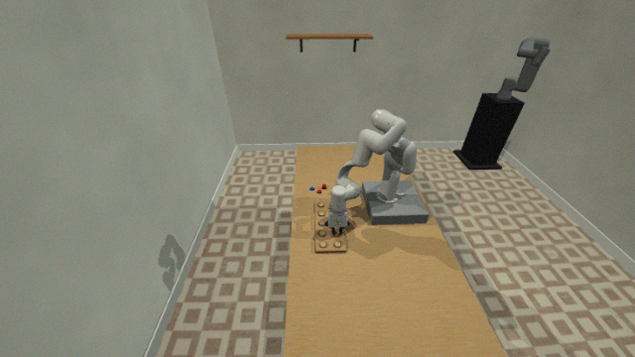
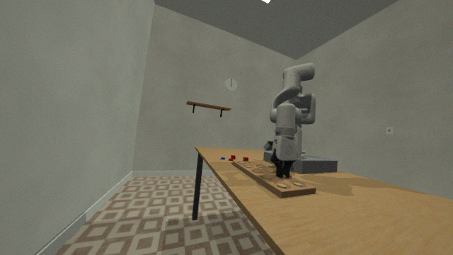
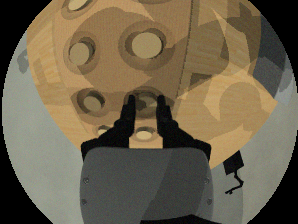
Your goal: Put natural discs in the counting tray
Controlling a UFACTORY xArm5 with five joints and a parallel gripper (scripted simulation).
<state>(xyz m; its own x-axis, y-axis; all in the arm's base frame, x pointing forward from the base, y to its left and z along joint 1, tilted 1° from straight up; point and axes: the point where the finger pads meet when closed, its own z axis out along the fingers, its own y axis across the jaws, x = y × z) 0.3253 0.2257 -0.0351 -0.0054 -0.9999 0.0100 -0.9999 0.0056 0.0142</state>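
The wooden counting tray lies flat on the table, left of the arm's base. Several natural discs rest in its pockets, such as two at the near end and others in the wrist view. My gripper points straight down into a pocket in the tray's right column, near the front. It is shut on a natural disc, which the fingers mostly hide. One pocket to its left looks dark.
Small red pieces and a blue piece lie on the table beyond the tray's far end. The arm's grey base stands right of the tray. The table's left edge runs close to the tray.
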